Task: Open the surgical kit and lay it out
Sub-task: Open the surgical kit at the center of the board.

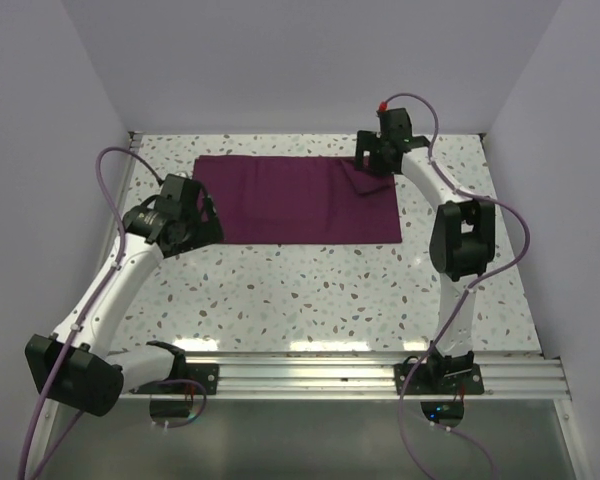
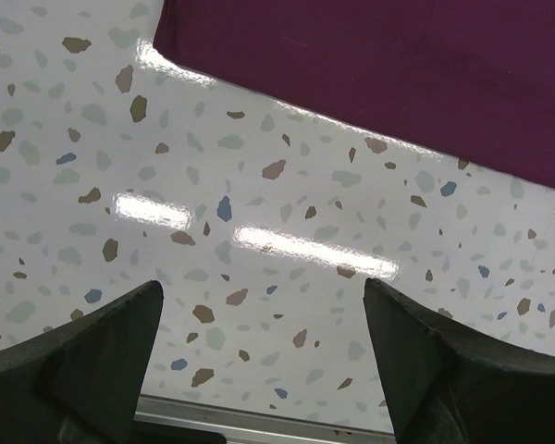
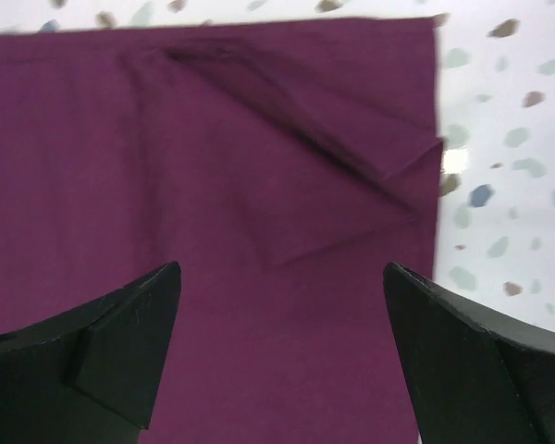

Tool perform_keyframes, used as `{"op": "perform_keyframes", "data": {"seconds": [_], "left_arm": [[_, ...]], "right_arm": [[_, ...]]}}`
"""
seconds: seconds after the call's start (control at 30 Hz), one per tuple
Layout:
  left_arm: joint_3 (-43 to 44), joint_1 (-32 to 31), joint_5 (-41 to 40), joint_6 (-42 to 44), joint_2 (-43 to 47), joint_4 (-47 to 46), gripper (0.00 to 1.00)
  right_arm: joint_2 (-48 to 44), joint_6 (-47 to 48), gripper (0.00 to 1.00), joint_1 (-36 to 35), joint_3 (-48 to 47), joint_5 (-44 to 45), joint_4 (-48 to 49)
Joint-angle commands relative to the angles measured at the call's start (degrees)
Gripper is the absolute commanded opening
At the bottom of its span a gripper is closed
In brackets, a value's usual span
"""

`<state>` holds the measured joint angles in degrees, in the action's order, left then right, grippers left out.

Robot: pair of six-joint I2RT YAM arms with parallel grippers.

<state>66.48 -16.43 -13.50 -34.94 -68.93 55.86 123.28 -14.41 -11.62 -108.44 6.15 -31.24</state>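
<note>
Apparently only the wrap has been dealt with so far: the purple cloth (image 1: 290,200) is seen spread flat as a rectangle on the far part of the speckled table (image 1: 310,290), with one flap (image 3: 333,157) doubled over near its far right corner. No steel tray and no instruments can be found in any view, so the laying out is judged not yet begun. It cannot be ruled out that they lie beneath the cloth, though no bulge is shown. The left gripper (image 1: 210,215) is held spread wide and empty over bare table, just in front of the cloth's near edge. The right gripper (image 1: 375,165) is likewise parted and empty, poised above the folded flap. How close its fingers (image 3: 120,324) are to the fabric cannot be judged, since little depth is given by the wrist view and the arm itself covers that corner from above.
</note>
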Motion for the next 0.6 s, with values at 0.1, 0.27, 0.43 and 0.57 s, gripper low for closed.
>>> {"op": "perform_keyframes", "data": {"seconds": [0.1, 0.27, 0.43, 0.57], "left_arm": [[-1.97, -1.50, -0.04, -3.20, 3.45, 0.04, 0.93], [-1.97, -2.03, -0.65, -3.91, 4.76, 1.62, 0.93], [-2.32, -2.38, -1.44, -4.08, 6.61, 4.35, 0.93], [-2.32, -2.38, -2.06, -4.09, 7.31, 5.67, 0.93]], "right_arm": [[-4.38, -0.62, 0.93, -1.74, 5.35, -8.08, 4.18], [-0.16, -0.79, 0.92, -1.74, 2.19, -6.24, 2.07], [6.17, -0.09, 0.92, -1.48, -6.67, -3.34, -1.53], [11.09, -0.44, 0.92, -1.39, -11.70, -1.68, -3.56]]}}
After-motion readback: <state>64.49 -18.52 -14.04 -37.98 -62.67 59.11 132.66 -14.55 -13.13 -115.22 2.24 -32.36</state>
